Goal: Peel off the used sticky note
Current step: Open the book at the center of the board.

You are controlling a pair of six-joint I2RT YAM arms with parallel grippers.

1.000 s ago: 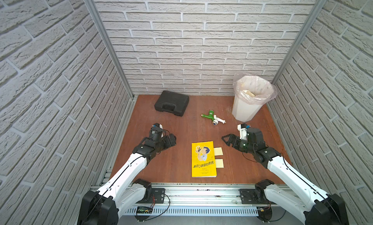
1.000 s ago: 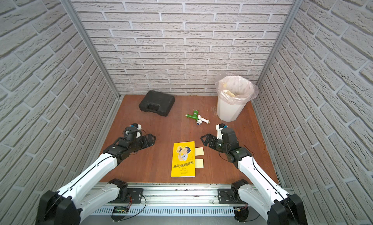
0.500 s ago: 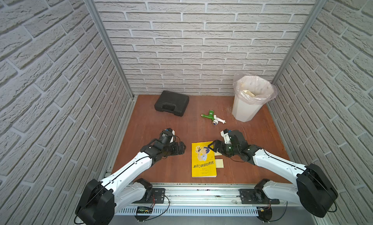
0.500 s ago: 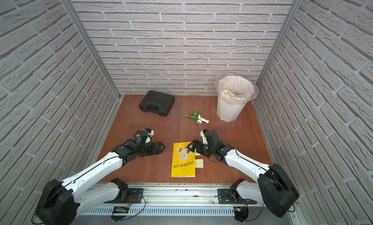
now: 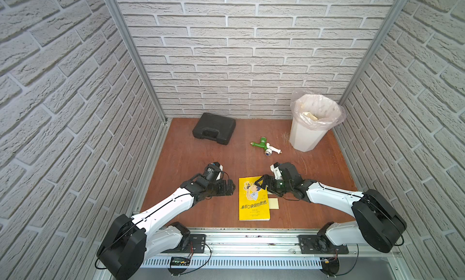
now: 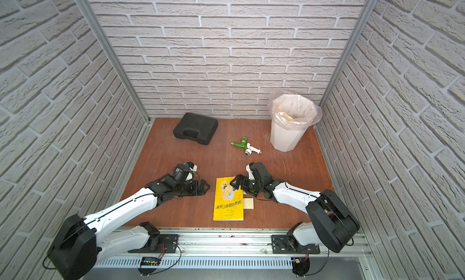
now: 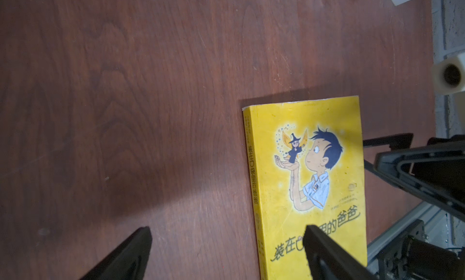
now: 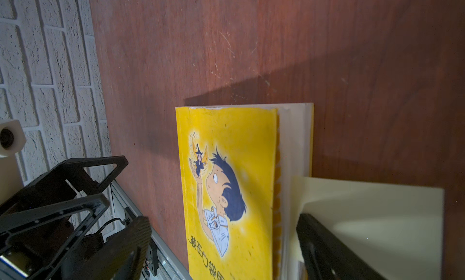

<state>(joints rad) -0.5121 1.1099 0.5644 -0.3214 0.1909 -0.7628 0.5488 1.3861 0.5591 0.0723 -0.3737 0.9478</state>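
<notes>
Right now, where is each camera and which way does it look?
Top views: high above the arms' bases, looking down on the table; both arms, left hand, right hand show.
Left wrist: on left arm, facing yellow book and right hand; own fingers show.
Right wrist: on right arm, facing book, sticky note, left hand; own fingers show.
Shared: all see the book.

Book (image 5: 253, 212) yellow; sticky note (image 5: 273, 203) pale yellow; table (image 5: 196, 153) red-brown.

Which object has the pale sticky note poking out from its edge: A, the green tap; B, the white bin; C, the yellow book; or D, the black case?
C: in a top view the sticky note juts out from the page edge of the yellow book.
</notes>
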